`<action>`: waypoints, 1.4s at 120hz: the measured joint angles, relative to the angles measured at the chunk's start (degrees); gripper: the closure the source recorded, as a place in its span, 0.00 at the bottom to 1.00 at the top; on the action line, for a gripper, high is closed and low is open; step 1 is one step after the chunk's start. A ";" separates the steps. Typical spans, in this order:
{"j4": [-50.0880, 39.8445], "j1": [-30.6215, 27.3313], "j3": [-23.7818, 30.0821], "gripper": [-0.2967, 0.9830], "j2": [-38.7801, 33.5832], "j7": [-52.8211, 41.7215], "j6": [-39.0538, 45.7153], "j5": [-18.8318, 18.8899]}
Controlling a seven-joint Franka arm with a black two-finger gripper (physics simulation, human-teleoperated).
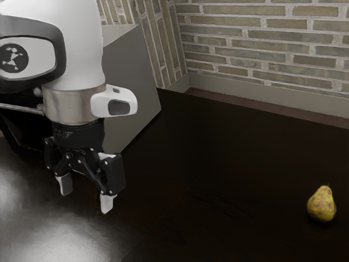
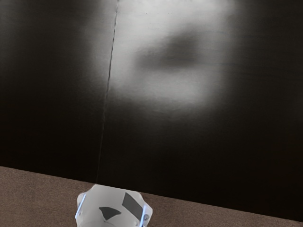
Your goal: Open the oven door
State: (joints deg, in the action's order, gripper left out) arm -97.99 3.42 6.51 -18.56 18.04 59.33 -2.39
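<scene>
Checking the exterior view shows the oven (image 1: pixel 128 76) and pear (image 1: pixel 322 206)

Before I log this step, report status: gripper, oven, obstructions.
Gripper open, empty. Oven partly hidden by arm, door state unclear. Pear at the exterior view's right, away from both.

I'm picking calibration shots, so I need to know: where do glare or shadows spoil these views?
Exterior view: whitish glare washes over the table at lower left, while the oven's grey side looks glare-free. Wrist view: pale glare at upper middle, with a dark blotch inside it, possibly a shadow or reflection.
</scene>
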 joint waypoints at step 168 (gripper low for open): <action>-25.65 -33.54 -12.37 0.23 -7.84 53.01 81.60 7.28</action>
State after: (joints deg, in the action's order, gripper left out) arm -123.64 -30.12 -5.86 -26.40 71.06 140.93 4.88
